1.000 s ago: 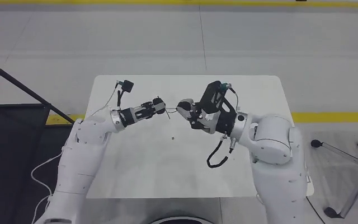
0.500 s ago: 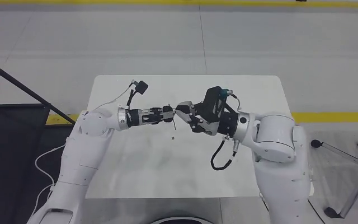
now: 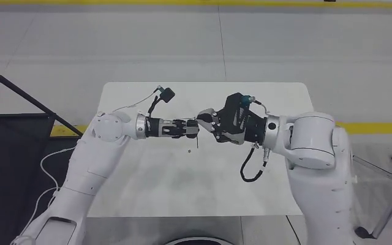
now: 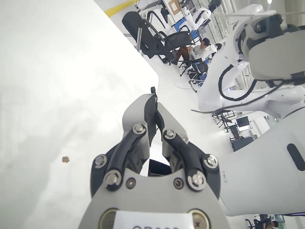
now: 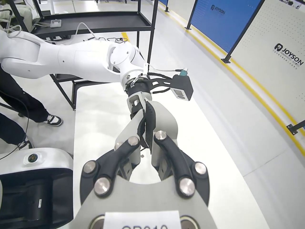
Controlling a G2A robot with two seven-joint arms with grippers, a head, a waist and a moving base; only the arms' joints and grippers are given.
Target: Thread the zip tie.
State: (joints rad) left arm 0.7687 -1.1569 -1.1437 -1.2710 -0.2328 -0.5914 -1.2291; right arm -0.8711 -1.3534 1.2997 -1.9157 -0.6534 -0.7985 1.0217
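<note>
Both jaws are shut tight. My left gripper [image 4: 152, 103] pinches the zip tie [image 4: 153, 90], and a small black tip pokes out past the pads. My right gripper [image 5: 145, 110] has its pads pressed flat together, and I cannot tell if anything is between them. The two grippers meet nose to nose, just beside each other, up over the middle of the table [image 3: 153, 177]. A tiny brown crumb [image 4: 65, 159] lies on the table near them. The table top spreads wide on every side, and its edges are well apart from both grippers. It is white and smooth. Around it I see a pale floor with a yellow line [image 3: 373, 127], a black shelf cart [image 5: 95, 22] behind my left arm, blue boards [image 5: 224, 13] and black chairs [image 4: 152, 39]
</note>
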